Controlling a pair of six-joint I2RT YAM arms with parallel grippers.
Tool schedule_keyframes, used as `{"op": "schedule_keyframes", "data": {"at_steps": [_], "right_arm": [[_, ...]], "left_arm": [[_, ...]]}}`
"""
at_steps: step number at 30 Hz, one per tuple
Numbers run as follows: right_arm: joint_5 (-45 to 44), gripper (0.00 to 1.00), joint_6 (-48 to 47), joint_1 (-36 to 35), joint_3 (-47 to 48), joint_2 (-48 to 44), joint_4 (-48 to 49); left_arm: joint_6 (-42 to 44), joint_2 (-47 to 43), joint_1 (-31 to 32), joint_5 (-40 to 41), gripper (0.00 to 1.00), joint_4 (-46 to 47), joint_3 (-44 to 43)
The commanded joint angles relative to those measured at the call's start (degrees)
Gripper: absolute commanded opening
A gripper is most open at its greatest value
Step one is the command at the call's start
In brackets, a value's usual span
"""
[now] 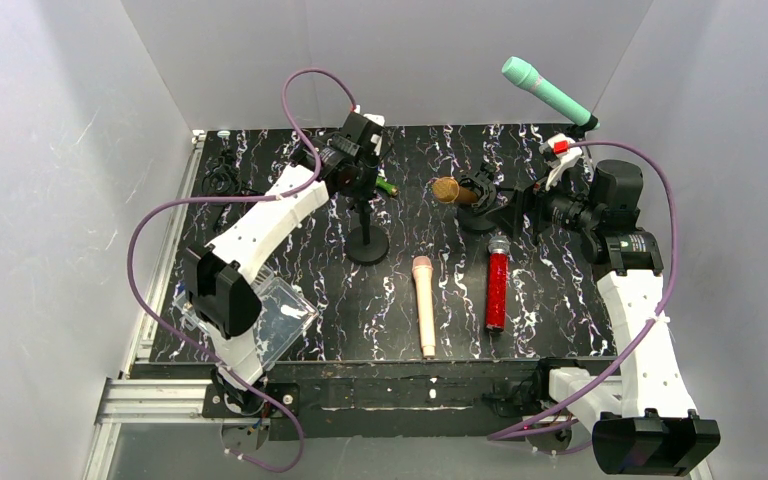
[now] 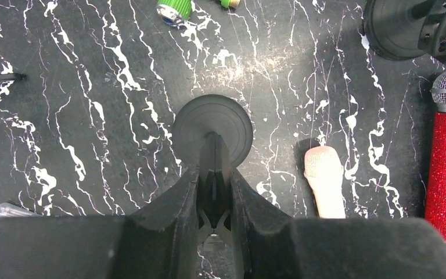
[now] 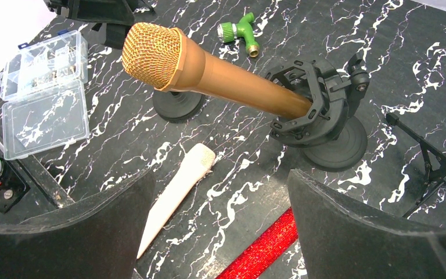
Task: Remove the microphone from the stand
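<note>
Right hand (image 3: 219,180): held low, aimed at the gold microphone (image 3: 220,72), fingers spread wide, no contact. Microphone sits tilted in its stand clip (image 3: 308,107) on the surface (image 1: 560,300). Left hand (image 2: 215,171): pointing straight down, pinched onto the post of a second stand (image 2: 212,119)

The gold microphone (image 3: 226,78) sits tilted in the black stand (image 3: 325,125), mesh head raised leftward.

Top: high, wide. Left wrist: straight down. Right: oblique. All share pink microphone (image 1: 423,305).
</note>
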State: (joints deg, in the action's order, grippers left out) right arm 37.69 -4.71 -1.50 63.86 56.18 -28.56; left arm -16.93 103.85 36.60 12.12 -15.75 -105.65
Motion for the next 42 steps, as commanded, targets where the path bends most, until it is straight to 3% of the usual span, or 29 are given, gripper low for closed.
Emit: {"op": "schedule_keyframes", "data": {"at_steps": [1, 2, 5, 7, 10, 13, 21, 24, 28, 36, 42], "right_arm": [[0.19, 0.93, -0.38, 0.14, 0.19, -0.54, 1.01], [0.17, 0.93, -0.41, 0.11, 0.03, -0.55, 1.09], [0.23, 0.93, -0.34, 0.13, -0.3, -0.7, 1.3], [0.27, 0.93, -0.36, 0.11, -0.39, -0.77, 1.4], [0.28, 0.93, -0.32, 0.18, -0.48, -0.99, 1.34], [0.19, 0.93, -0.4, 0.15, -0.66, -1.28, 1.31], [-0.04, 0.93, -0.46, 0.11, -0.99, -1.5, 1.31], [-0.11, 0.93, -0.4, 0.12, -1.11, -1.65, 1.29], [-0.17, 0.93, -0.56, 0.1, -1.28, -1.69, 1.31], [-0.12, 0.93, -0.65, 0.14, -1.71, -1.66, 1.38], [0.06, 0.93, -0.63, 0.14, -1.64, -1.45, 1.57]], "left_arm": [[-0.14, 1.59, 0.23, -3.95, 0.0, -8.66, 1.75], [0.16, 1.6, 0.23, -4.09, 0.01, -8.73, 1.54], [1.07, 1.44, 0.2, -4.15, 0.35, -8.61, 1.24], [1.61, 1.44, 0.23, -3.91, 0.51, -8.59, 1.19], [1.8, 1.5, 0.22, -3.76, 0.63, -8.6, 1.3], [1.97, 1.59, 0.15, -3.86, 0.66, -8.51, 1.48], [3.83, 3.15, 0.07, -4.04, 0.6, -7.0, 1.04], [4.17, 4.07, 0.09, -3.96, 0.48, -7.15, 0.01], [4.3, 5.12, 0.05, -3.27, 0.42, -7.67, -0.73], [5.32, 5.1, -1.49, -1.78, 0.02, -7.72, -3.01], [7.94, 4.24, -3.48, 0.77, 0.0, -6.74, -5.83]]}}
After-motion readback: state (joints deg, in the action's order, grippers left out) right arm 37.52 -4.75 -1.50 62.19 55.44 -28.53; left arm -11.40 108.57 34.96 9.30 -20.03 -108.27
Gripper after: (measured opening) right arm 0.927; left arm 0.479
